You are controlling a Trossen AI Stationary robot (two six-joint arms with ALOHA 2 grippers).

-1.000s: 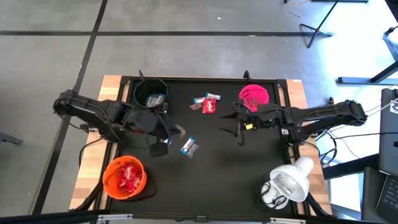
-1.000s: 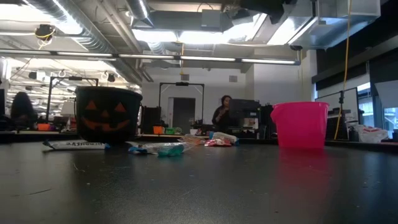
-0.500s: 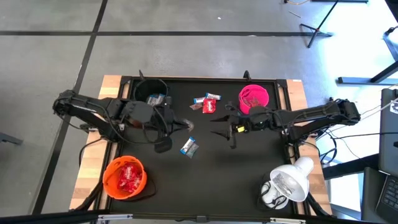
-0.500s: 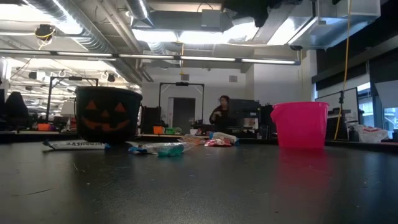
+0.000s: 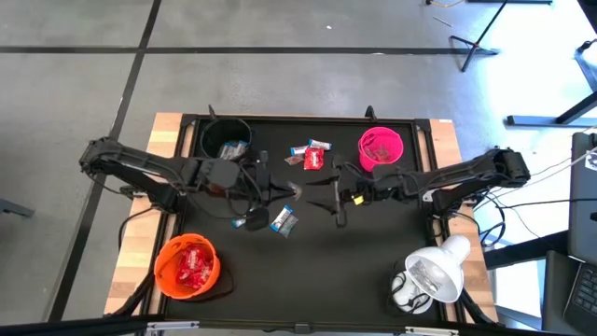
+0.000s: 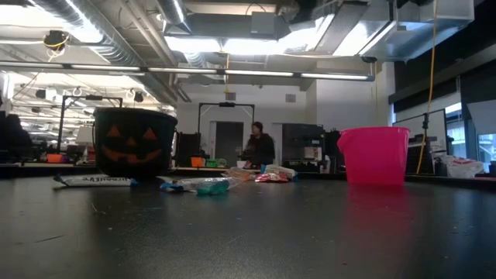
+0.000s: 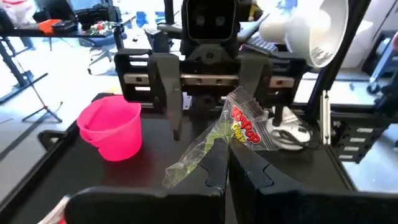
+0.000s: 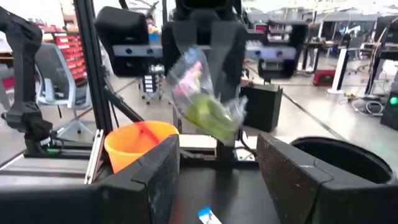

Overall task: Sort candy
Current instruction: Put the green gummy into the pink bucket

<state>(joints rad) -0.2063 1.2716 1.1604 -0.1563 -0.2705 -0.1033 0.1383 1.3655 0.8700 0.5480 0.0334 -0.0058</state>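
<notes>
While the left gripper (image 5: 291, 190) pinches one clear-wrapped candy (image 7: 239, 127) mid-table, the right gripper (image 5: 333, 198) faces it, fingers spread, empty. Three bowls: black bowl (image 5: 227, 140), pink bowl (image 5: 381, 147), orange bowl (image 5: 187, 265). Front-centre mat (image 5: 317, 271) bare.

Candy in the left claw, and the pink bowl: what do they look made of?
Candy: clear crinkly film wrapper, probably cellophane or plastic; see-through, creased, with red and yellow print, a green sweet inside. It is pinched in the left claw. Pink bowl: likely moulded plastic; even opaque colour, smooth thin rim.
</notes>
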